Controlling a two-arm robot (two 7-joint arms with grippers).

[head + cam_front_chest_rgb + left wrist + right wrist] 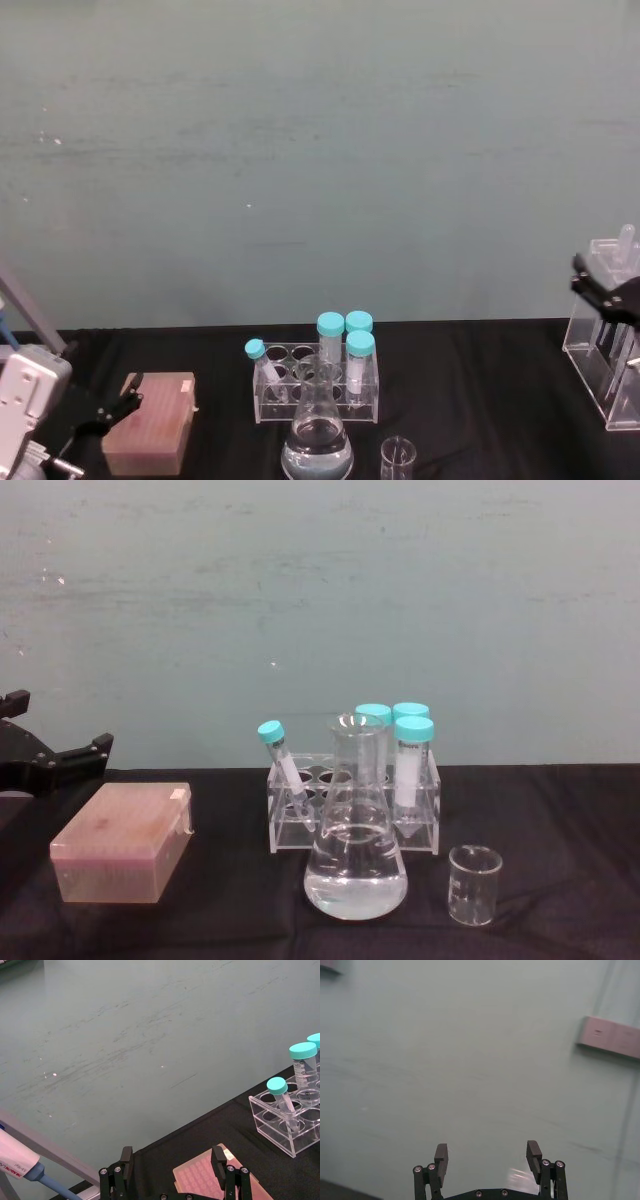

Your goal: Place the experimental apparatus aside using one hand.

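**Desk:** What sits at the left edge?

**Photographer:** The left gripper hangs at 9 o'clock of the black table, its fingers spread wide. It is just beside a pink tip box, and from the chest view I cannot tell whether they touch. A blue-and-white pipette lies by that arm.

**Desk:** And the middle?

**Photographer:** A clear tube rack stands at centre with four teal-capped tubes, three upright and the one on its 9 o'clock side leaning. At the rack's 6 o'clock, just in front of it, stands the conical flask, upright, with clear liquid in its wide base. The small beaker stands upright near the flask at its 3 o'clock, apart from it.

**Desk:** The right side?

**Photographer:** The tall acrylic rack stands at the table's 3 o'clock edge, well apart from the flask. What it holds is hard to make out. The right gripper is at the rack's upper part, on its 9 o'clock side. Its fingers are spread, pointing at the green wall. Whether it touches the rack I cannot tell.
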